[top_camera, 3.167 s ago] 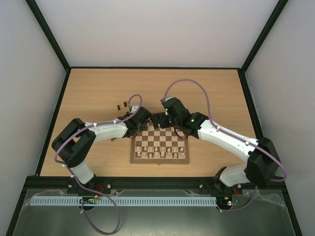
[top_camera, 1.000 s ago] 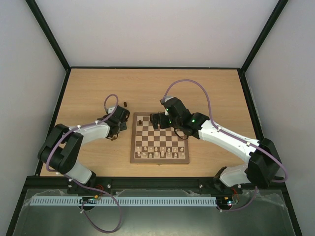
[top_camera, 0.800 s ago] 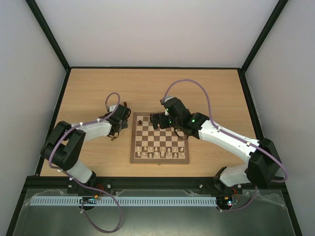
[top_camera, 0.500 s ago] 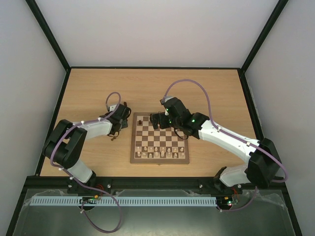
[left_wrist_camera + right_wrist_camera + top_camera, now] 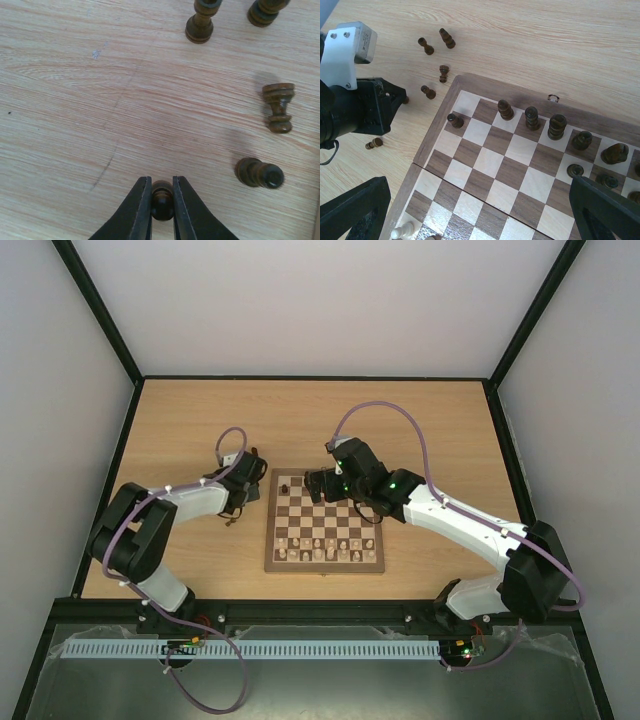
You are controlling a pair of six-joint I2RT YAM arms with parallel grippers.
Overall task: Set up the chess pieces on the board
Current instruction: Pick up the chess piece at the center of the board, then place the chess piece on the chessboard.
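Chess piece [image 5: 162, 197] — only its round head shows — clamped in left jaws; right jaws apart

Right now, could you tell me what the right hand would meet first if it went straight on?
Probably bare squares of the board, just ahead of the open right hand; depth is unclear.

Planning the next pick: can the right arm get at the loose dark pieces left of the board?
Probably not cleanly. The left gripper sits among those loose dark pieces, shut on a dark pawn, so its arm crowds the spot; the open right gripper hovers over the board.
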